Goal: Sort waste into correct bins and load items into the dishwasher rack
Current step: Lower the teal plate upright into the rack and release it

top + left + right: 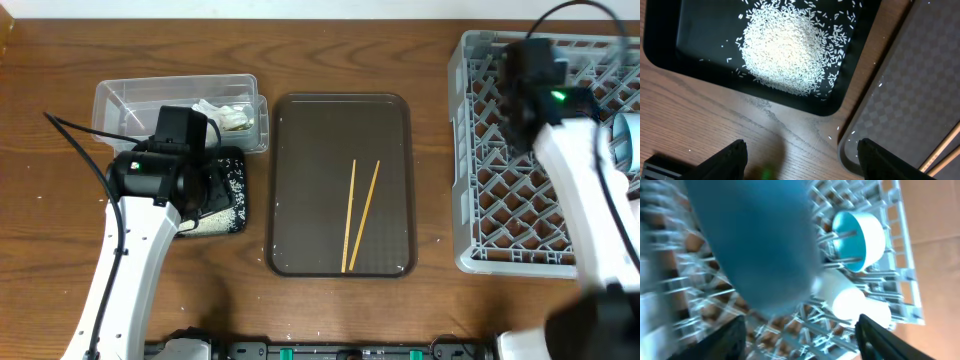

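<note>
Both pairs of jaws stand apart; blurred blue plate [757, 245], seemingly, over the rack [480, 180].

A brown counter [430, 60] with plain wood grain lies beneath the jaws, under soft, even light.
</note>
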Motion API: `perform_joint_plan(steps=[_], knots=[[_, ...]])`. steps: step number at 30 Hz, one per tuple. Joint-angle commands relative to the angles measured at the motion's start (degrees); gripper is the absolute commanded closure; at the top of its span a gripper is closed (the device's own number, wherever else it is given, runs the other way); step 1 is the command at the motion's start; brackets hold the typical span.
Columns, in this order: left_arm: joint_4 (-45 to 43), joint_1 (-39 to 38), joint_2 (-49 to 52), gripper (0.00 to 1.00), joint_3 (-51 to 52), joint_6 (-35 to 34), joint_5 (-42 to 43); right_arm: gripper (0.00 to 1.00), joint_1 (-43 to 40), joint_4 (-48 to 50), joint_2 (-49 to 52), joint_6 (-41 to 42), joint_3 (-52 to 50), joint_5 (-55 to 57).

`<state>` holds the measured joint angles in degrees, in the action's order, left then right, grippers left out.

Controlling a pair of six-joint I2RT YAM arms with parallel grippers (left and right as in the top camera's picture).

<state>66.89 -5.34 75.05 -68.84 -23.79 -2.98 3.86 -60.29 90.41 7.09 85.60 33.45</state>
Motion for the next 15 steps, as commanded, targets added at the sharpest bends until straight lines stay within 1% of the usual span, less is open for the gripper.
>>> perform_joint_plan(steps=[1,5,10,15], knots=[[0.11,0.31,-0.20,0.26,0.11,-0.09,-0.48,0.28,-1.51,-2.38,-7.98,0.81,0.39,-13.07],[0.11,0.28,-0.20,0.26,0.11,-0.09,-0.48,0.27,-4.74,-10.12,-13.31,3.91,0.37,-20.28],[0.11,0.28,-0.20,0.26,0.11,-0.09,-0.48,0.23,-8.07,-17.00,-15.93,4.83,0.31,-20.63],[0.13,0.28,-0.20,0.26,0.11,-0.09,-0.48,0.23,-8.81,-19.04,-16.26,4.42,0.26,-20.26]])
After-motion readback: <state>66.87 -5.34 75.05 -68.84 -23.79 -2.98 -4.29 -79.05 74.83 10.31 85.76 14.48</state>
